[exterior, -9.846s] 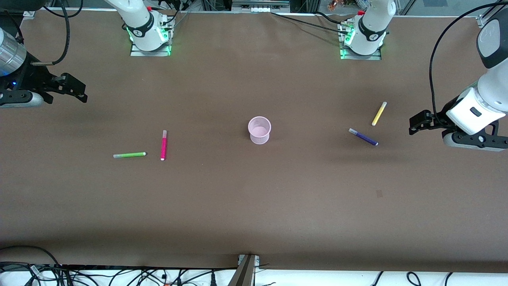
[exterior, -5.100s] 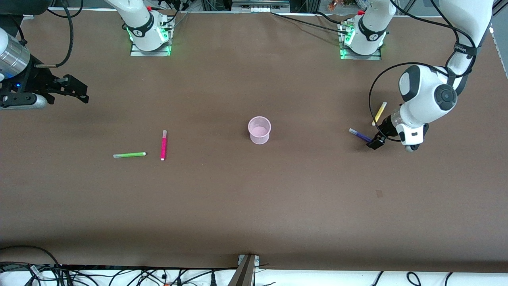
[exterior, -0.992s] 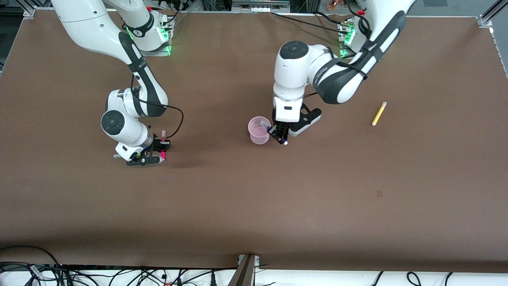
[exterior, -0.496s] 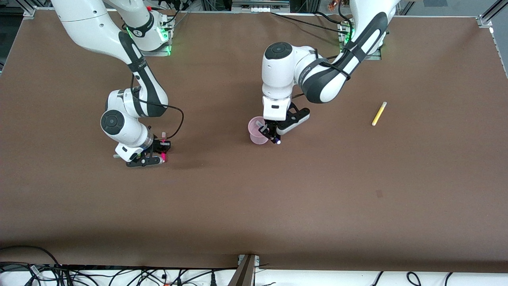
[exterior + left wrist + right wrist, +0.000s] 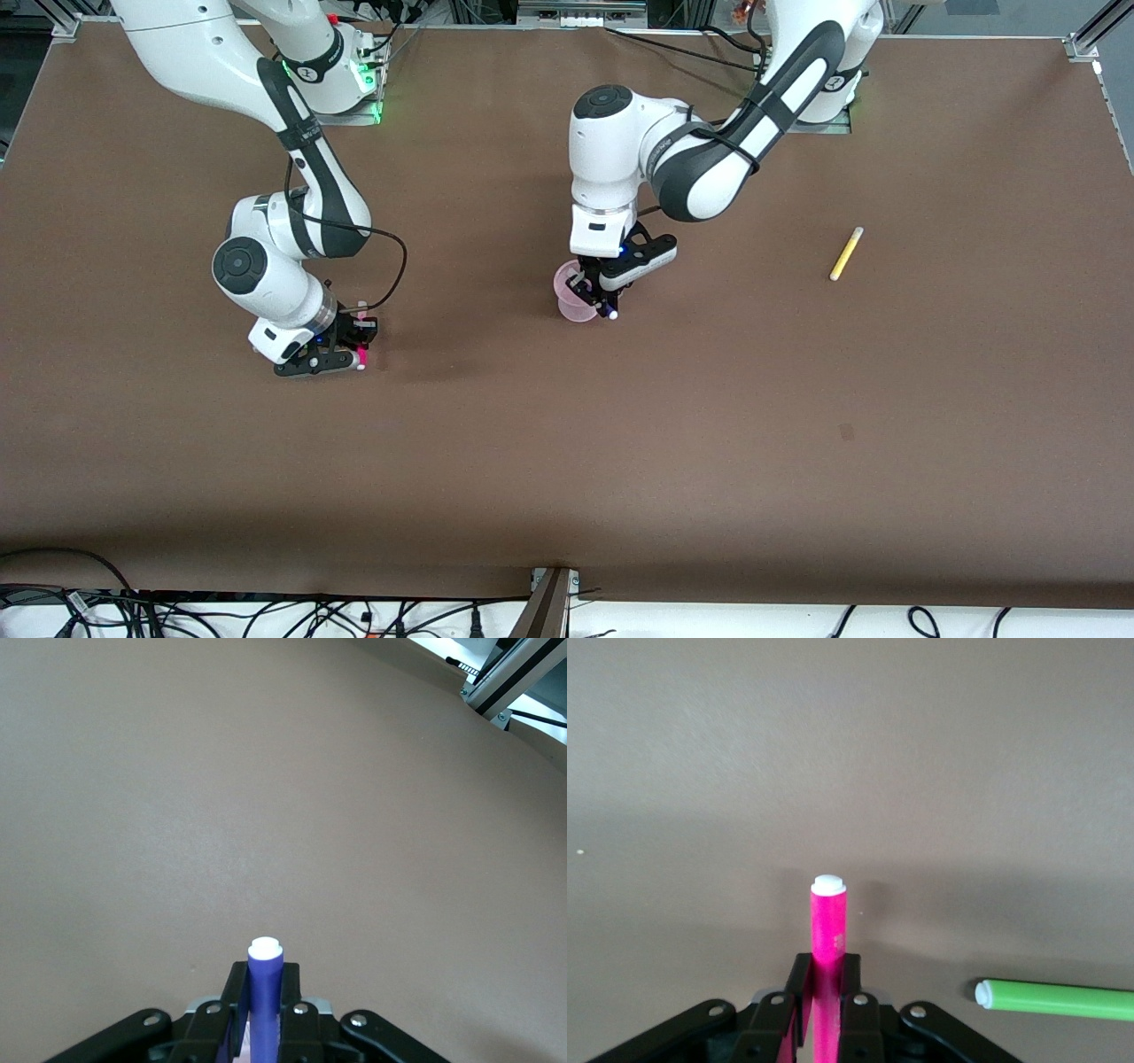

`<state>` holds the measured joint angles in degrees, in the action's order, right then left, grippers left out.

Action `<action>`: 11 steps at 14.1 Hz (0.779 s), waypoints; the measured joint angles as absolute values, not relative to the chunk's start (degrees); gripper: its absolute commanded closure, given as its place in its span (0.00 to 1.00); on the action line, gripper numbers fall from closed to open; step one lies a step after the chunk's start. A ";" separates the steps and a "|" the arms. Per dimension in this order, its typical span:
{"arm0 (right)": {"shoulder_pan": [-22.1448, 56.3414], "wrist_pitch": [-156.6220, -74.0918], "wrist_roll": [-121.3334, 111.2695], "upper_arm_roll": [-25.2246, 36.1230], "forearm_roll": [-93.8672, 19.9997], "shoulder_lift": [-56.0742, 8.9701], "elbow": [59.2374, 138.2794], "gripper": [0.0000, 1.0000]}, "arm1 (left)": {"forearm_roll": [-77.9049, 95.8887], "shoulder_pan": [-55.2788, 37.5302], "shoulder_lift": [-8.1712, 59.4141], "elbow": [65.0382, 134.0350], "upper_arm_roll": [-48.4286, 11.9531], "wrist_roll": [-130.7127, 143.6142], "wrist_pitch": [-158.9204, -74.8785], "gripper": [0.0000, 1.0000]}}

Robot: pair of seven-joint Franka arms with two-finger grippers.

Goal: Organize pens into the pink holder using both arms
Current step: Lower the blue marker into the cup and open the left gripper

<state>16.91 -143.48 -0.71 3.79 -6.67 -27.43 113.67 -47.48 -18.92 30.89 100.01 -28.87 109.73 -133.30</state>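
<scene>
My left gripper [image 5: 595,292] is shut on the dark purple pen [image 5: 605,306] and holds it tilted over the rim of the pink holder [image 5: 565,301]. The pen's white tip points toward the front camera. In the left wrist view the purple pen [image 5: 264,979] sticks out between the fingers of the left gripper [image 5: 263,973]. My right gripper [image 5: 353,341] is shut on the magenta pen [image 5: 361,356], low over the table. The right wrist view shows that pen [image 5: 827,926] in the right gripper [image 5: 826,964], with the green pen [image 5: 1054,999] lying beside it. The yellow pen [image 5: 846,253] lies toward the left arm's end.
The brown table [image 5: 567,461] is bare nearer the front camera. Cables hang along the front edge.
My left gripper has carried the purple pen from beside the holder to over its rim. My right arm has come down and closed its gripper on the magenta pen.
</scene>
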 measured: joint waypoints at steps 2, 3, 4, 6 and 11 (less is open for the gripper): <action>16.91 -143.48 -0.86 3.79 -6.67 -27.08 113.62 1.00 | -48.37 -19.52 31.48 100.01 -28.72 110.26 -132.84 1.00; 16.92 -143.48 -0.89 3.77 -6.67 -27.08 113.56 1.00 | -48.80 -19.81 31.69 100.01 -28.57 110.28 -132.77 1.00; 16.97 -143.48 -0.91 3.72 -6.67 -27.07 113.51 1.00 | -49.71 -20.01 31.95 100.01 -28.54 110.48 -132.74 1.00; 17.10 -143.48 -0.91 3.56 -6.67 -27.08 113.46 1.00 | -50.78 -20.30 32.55 100.01 -28.53 111.16 -132.73 1.00; 17.24 -143.48 -0.91 3.52 -6.67 -27.07 113.24 1.00 | -50.85 -21.23 32.93 100.00 -28.49 111.36 -132.61 0.93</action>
<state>17.24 -143.48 -0.91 3.52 -6.67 -27.07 113.24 -50.85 -21.23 32.93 100.00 -28.49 111.36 -132.61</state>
